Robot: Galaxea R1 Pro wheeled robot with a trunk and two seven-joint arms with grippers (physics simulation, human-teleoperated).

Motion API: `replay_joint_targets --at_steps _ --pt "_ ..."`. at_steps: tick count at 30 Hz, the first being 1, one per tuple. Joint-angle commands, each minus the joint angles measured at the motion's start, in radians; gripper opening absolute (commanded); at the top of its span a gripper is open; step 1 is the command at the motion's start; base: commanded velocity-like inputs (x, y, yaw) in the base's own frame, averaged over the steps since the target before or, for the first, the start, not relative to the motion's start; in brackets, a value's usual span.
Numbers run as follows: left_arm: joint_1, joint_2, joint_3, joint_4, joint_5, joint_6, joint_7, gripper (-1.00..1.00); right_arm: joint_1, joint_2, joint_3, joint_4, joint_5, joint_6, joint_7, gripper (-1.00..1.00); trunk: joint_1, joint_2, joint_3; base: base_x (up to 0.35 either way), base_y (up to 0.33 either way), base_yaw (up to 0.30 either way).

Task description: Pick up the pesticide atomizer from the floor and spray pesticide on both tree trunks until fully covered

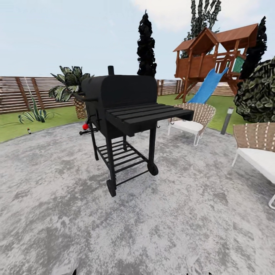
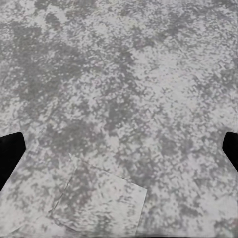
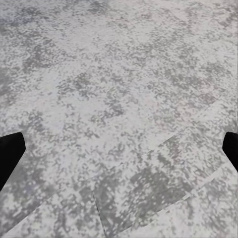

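Still in transit, I'd say: I'd steer left around the black grill (image 1: 122,114) toward the small dark atomizer (image 1: 29,131) at the lawn edge. Left gripper (image 2: 119,148) and right gripper (image 3: 119,148) both spread wide over grey paving (image 1: 160,221).

**Cut off, covered or too small to read**

A tiny dark object (image 1: 28,131) stands at the lawn's edge, far left; too small to say what it is. The right-hand chair (image 1: 256,151) is cut by the picture's edge. The grill (image 1: 122,110) hides the palm's (image 1: 70,86) trunk in part and covers the fence (image 1: 23,93) behind it. The left tool (image 2: 119,148) shows as dark finger tips (image 2: 10,153) at the frame's sides, as does the right tool (image 3: 119,148).
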Motion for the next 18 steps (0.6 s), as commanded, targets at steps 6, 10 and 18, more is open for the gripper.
replay_joint_targets --at_steps 6,10,18 --pt "-0.001 0.000 -0.001 0.001 0.004 -0.003 0.002 1.00 0.000 0.000 0.000 0.000 0.001 -0.003 0.000 1.00 0.023 -0.043 -0.025 0.000 0.000 0.250" --pt "-0.001 0.000 -0.001 0.003 0.004 -0.003 0.001 1.00 0.000 0.000 0.000 0.000 0.001 -0.003 0.000 1.00 0.038 -0.071 -0.042 0.000 0.000 0.247" --pt "-0.001 0.000 -0.001 0.005 0.004 -0.003 0.002 1.00 0.000 0.000 0.000 0.000 0.001 -0.003 0.001 1.00 0.069 -0.127 -0.075 0.000 0.000 0.247"
